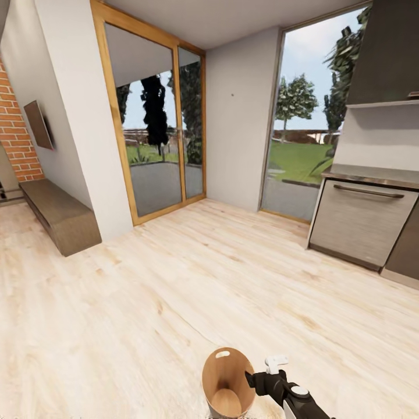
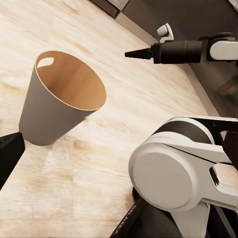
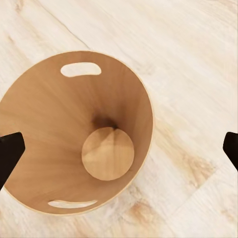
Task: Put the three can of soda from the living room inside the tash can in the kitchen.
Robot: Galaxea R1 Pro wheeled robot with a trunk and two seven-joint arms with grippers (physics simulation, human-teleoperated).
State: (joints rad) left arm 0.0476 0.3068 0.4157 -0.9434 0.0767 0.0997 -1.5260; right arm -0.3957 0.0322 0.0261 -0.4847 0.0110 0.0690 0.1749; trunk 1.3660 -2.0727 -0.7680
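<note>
The tash can (image 1: 224,372) stands upright on the pale wood floor just in front of me, brown inside and grey outside (image 2: 49,109). My right gripper (image 1: 251,381) hovers beside its rim, open. In the right wrist view the right gripper (image 3: 119,148) looks straight down into the bin (image 3: 49,124), its fingers wide apart at the edges, and the bin's bottom is bare. The left wrist view shows a dark fingertip (image 2: 10,151) of my open left gripper (image 2: 119,148) near the bin's base. The cans of soda are out of view.
Wood-framed glass doors (image 1: 157,122) and a tall window (image 1: 302,134) stand ahead. A low bench (image 1: 58,215), a wall TV (image 1: 39,125) and a brick wall (image 1: 14,128) are at left. Kitchen cabinets with a steel drawer front (image 1: 361,221) stand at right. My trunk (image 2: 173,173) is close by.
</note>
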